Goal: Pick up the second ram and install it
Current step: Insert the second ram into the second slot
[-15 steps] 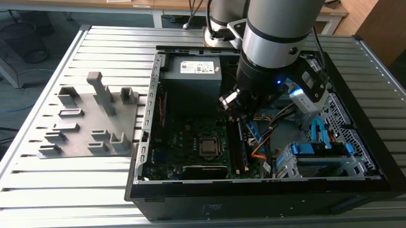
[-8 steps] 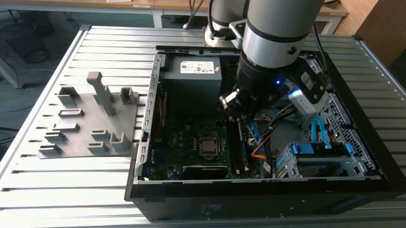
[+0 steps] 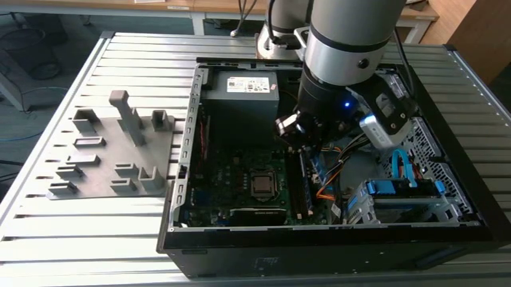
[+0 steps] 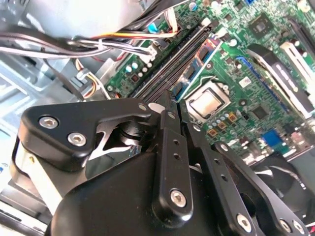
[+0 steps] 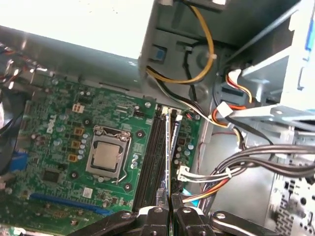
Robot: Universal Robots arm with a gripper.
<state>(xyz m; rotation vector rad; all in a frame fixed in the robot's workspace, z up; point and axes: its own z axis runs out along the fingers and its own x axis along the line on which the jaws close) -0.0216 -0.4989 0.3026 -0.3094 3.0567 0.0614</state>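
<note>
My gripper [image 3: 308, 145] is down inside the open computer case [image 3: 188, 149], over the motherboard [image 3: 239, 179]. In both wrist views the fingers are pressed together on a thin board held on edge, the second ram [image 5: 171, 147] [image 4: 199, 58]. It shows as a bluish strip below the gripper in the exterior view [image 3: 314, 166]. The ram runs in line with the dark memory slots [image 5: 153, 157] [image 4: 167, 66] beside the processor socket [image 5: 106, 157]. I cannot tell whether it is seated in a slot or just above one. My gripper [image 5: 170, 210] [image 4: 170, 97] is shut on its middle.
A gray holder tray [image 3: 108, 155] with upright blocks lies on the slatted table at the exterior view's left. The power supply [image 3: 243, 95] fills the case's far left corner. Bundled cables [image 5: 236, 172] and a drive cage [image 3: 399, 197] crowd the side beyond the slots.
</note>
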